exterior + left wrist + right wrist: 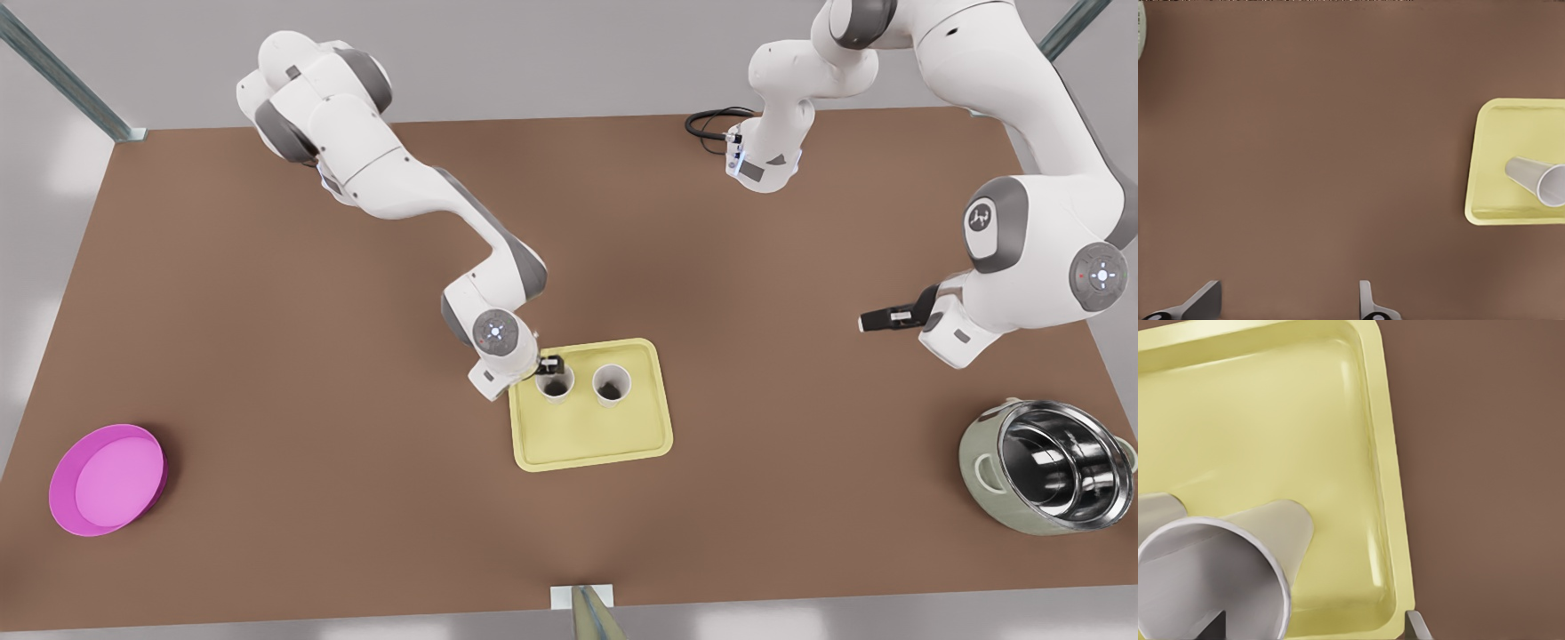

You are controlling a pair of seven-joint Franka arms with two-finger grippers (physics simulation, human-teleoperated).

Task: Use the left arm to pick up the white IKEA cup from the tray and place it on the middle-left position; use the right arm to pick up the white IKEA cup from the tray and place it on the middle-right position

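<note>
Two white cups stand upright side by side at the far end of the pale yellow tray [587, 440]. My right gripper [551, 364] belongs to the arm on the front view's left and is down at the rim of the left-hand cup [556, 382]. In the right wrist view this gripper [1315, 623] is open. One finger [1215, 627] is at the mouth of that cup [1211, 580] and the other finger [1418, 627] is past the tray's rim [1395, 520]. The second cup [612, 384] stands free. My left gripper [876, 320] hangs open over bare table on the front view's right, far from the tray [1511, 127].
A magenta bowl [107, 480] sits near the front view's left corner. A pale green pot with a steel inside [1049, 467] stands at the right. A black cable [711, 120] loops at the table's far edge, and a metal post [591, 613] rises at the near edge.
</note>
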